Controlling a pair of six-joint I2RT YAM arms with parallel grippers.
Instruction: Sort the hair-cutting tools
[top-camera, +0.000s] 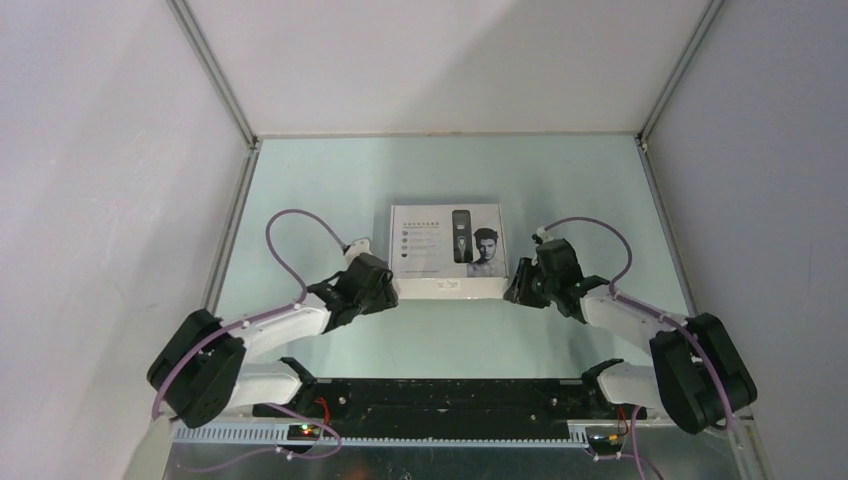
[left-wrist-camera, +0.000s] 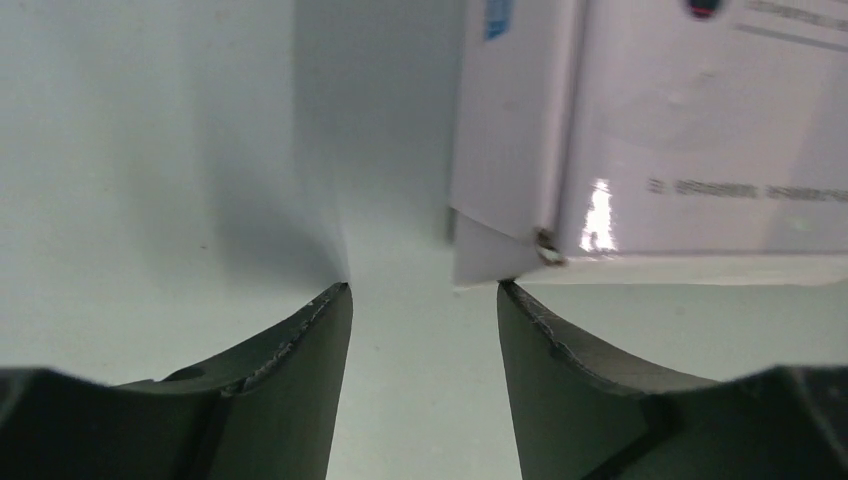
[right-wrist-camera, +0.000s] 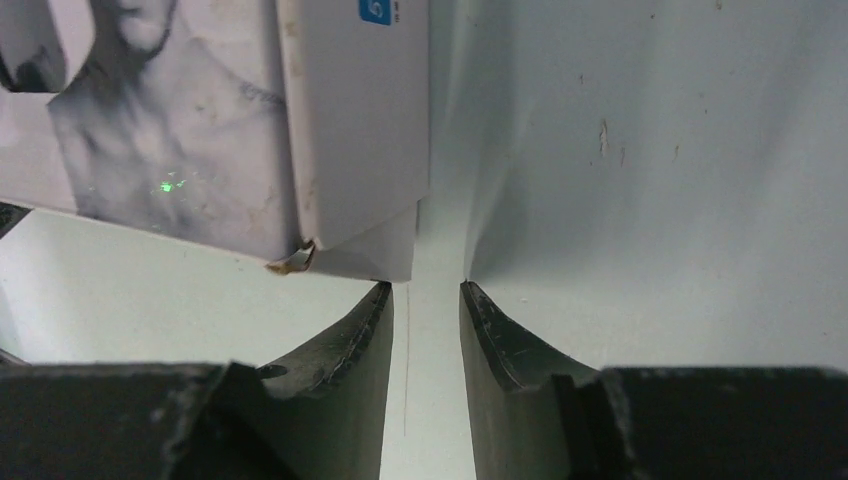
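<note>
The white box (top-camera: 447, 248) with a printed lid lies closed at the table's middle. No hair-cutting tools show; they are hidden or out of view. My left gripper (top-camera: 388, 290) is open and empty at the box's near left corner (left-wrist-camera: 540, 240), its right fingertip (left-wrist-camera: 515, 300) touching or almost touching the corner flap. My right gripper (top-camera: 518, 288) is open a little and empty at the box's near right corner (right-wrist-camera: 340, 200), its left fingertip (right-wrist-camera: 380, 300) just under the corner.
Grey enclosure walls stand on the left, right and back of the pale green table (top-camera: 440, 170). The arm bases and a black rail (top-camera: 440, 395) run along the near edge.
</note>
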